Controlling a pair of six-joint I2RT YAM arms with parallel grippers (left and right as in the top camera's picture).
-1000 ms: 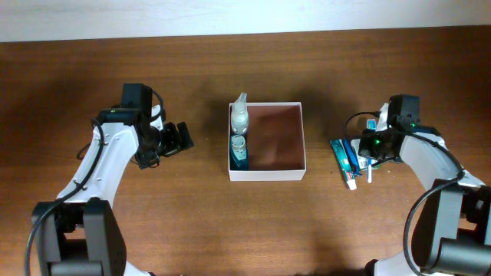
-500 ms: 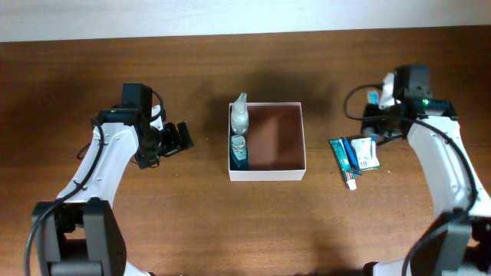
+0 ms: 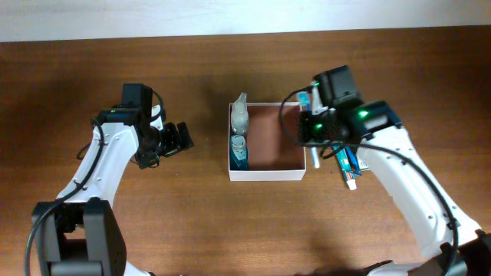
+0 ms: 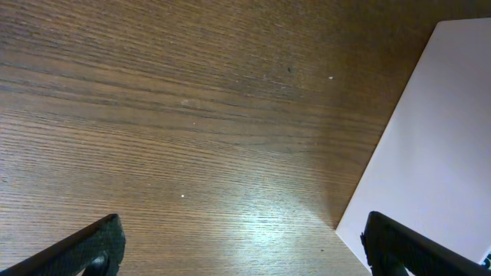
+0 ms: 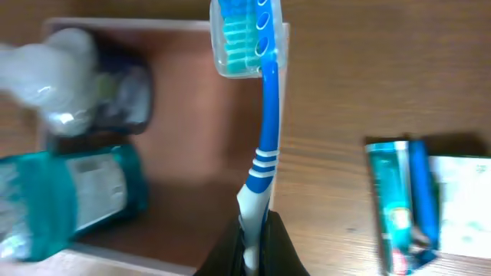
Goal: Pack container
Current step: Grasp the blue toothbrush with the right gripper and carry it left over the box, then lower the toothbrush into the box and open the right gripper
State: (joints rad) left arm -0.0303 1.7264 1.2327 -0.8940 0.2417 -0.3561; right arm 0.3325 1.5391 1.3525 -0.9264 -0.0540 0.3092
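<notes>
At my right gripper the jaws are clamped on the white lower handle of a blue toothbrush, which runs away from the fingers to a head under a clear cap. That head sits over the right wall of the container, near its far corner; the handle lies along that wall, and whether it touches I cannot tell. Inside the container, against the left wall, lie a teal bottle and, beyond it, a clear bottle, blurred in the wrist view. Most of the reddish-brown floor is bare. Outside the right wall, on the table, lie a teal toothpaste tube and box, apart from the container. From overhead the container sits mid-table between both arms. My left gripper is spread wide, holding nothing, low over bare wood to the left of the container, whose white outer wall shows just beyond its right finger.
</notes>
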